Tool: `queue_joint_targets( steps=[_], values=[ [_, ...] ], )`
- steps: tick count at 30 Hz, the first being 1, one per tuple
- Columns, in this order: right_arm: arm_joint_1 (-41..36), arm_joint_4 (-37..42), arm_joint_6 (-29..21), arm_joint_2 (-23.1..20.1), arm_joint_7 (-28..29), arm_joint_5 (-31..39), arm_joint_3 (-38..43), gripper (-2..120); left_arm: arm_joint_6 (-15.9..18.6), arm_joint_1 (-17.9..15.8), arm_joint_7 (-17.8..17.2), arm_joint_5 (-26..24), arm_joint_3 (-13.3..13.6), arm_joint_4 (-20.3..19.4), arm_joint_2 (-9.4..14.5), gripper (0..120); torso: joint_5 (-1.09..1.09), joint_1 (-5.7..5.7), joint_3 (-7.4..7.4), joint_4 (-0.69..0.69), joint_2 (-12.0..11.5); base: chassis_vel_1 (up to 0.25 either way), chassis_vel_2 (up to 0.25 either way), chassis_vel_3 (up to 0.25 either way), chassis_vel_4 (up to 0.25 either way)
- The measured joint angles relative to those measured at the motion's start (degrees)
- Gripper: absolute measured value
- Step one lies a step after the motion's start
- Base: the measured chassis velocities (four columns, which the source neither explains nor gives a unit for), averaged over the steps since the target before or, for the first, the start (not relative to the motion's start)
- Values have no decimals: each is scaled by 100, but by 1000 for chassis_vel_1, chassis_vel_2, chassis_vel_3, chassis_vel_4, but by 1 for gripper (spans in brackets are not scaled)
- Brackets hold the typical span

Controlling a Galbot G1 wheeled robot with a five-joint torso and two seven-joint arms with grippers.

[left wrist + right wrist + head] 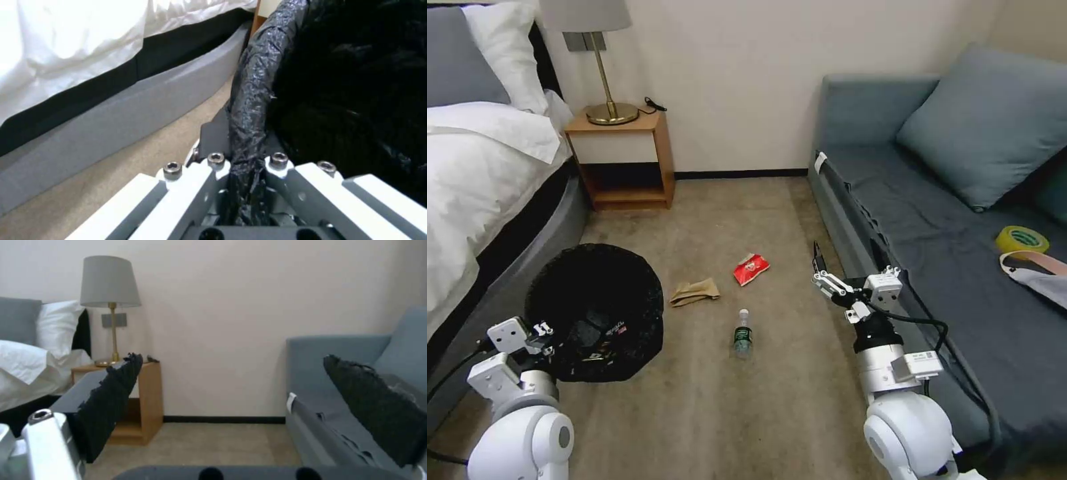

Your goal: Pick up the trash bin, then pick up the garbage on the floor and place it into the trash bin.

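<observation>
Bin-side left gripper point(546, 337) has jaws pinching the trash bin point(597, 310) rim so you carry it, right gripper point(822, 265) jaws spread, free for the bottle point(742, 335).

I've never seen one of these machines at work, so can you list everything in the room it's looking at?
Trash bin: one, black bag liner, beside the bed, rim clamped by left gripper.
Paper bag: one, brown, crumpled on carpet.
Snack packet: one, red, on carpet.
Bottle: one, clear with green label, lying on carpet.
Bed: one, white linen.
Nightstand: one, wooden, holding a lamp.
Sofa: one, grey-blue, with tape roll, yellow.
Left gripper: shut on bin rim.
Right gripper: open, raised beside the sofa.
</observation>
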Motion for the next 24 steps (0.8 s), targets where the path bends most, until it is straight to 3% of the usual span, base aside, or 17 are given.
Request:
queue_joint_targets(
  steps=[10, 24],
  values=[
    [73, -101, -36, -354, 1, 126, -113, 100, 52, 1, -7, -51, -71, -93, 0, 2, 0, 0, 0, 0, 0, -54, 43, 47, -55],
    [119, -201, -51, -353, 2, 156, -201, 100, 63, -14, -10, -80, -100, -95, 0, 2, 0, 0, 0, 0, 0, -50, 57, 55, -53]
  ],
)
